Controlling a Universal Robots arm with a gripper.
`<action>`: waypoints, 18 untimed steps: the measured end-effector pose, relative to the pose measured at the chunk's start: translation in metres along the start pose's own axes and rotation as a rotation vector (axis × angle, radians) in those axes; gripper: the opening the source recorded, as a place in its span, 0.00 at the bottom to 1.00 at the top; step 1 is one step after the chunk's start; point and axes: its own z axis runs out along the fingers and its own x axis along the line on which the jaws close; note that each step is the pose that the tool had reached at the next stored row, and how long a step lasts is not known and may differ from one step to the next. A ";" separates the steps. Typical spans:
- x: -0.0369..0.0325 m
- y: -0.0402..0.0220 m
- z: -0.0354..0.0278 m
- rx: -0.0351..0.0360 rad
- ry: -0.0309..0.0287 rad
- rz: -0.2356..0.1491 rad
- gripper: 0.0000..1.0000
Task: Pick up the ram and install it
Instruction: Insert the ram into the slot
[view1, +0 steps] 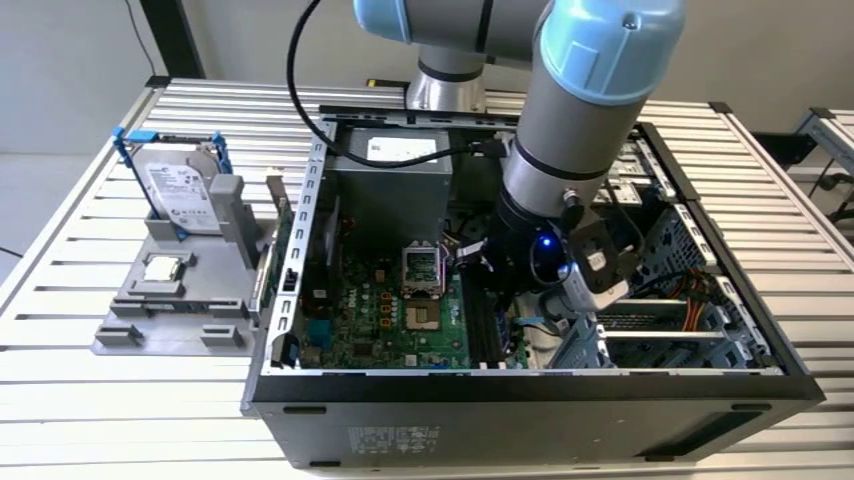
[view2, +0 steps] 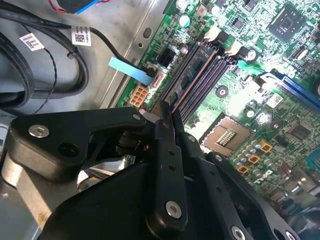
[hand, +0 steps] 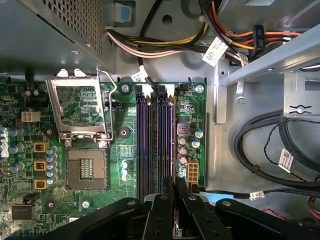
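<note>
**Gripper at the memory slots.** The fingers (view2: 165, 132) are drawn narrow, pinching the ram (view2: 186, 82) edge-on. The stick runs from the gripper (view2: 167, 112) along the slot nearest the board's edge, in line with the slots (hand: 150, 145). Whether it is already seated cannot be told. In the exterior view the socket (view1: 424, 265) lies at the gripper's nine o'clock on the motherboard (view1: 387, 320), and the hard drive (view1: 180, 195) stands outside the case (view1: 534, 385), towards ten o'clock. To do this step well, judged from here: hold the stick upright and parallel to its slot, see that the white latches (view2: 216, 34) are open, and press straight and evenly, clear of the cables (hand: 260, 145).
</note>
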 end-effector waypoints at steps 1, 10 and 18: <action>0.0000 0.0000 0.0006 0.0004 0.0000 0.000 0.00; 0.0002 0.0000 0.0020 0.0021 0.0066 0.001 0.00; 0.0002 0.0000 0.0027 0.0015 0.0079 0.006 0.00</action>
